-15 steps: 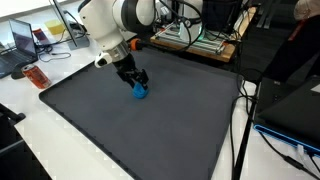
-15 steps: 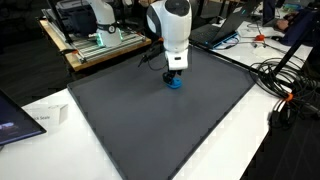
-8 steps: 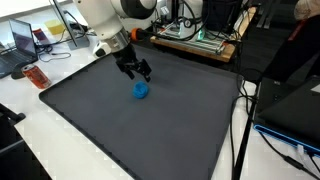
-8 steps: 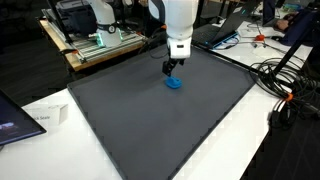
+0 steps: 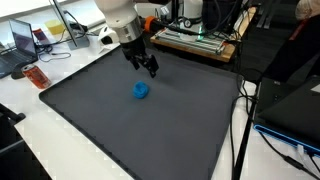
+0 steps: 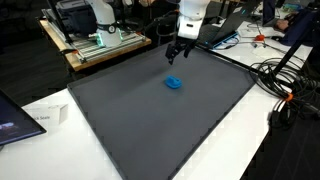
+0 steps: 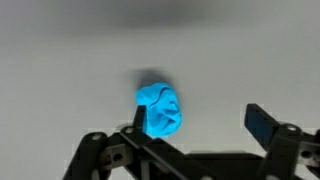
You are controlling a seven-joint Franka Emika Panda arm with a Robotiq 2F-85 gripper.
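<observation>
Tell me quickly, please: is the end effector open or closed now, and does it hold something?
End effector: open, holding nothing; it hangs above the blue object, apart from it.

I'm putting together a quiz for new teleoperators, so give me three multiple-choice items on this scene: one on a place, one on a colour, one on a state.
1. Where does the crumpled lump lie?
A. on the dark mat
B. on the white table beside it
C. lifted in the air

2. What colour is the lump?
A. red
B. blue
C. yellow

3. How does the gripper stand?
A. shut on the lump
B. shut and empty
C. open and empty

Answers:
1 A: the lump rests on the mat in both exterior views.
2 B: it shows bright blue in the wrist view.
3 C: the fingers stand apart, above the lump and clear of it, holding nothing.
</observation>
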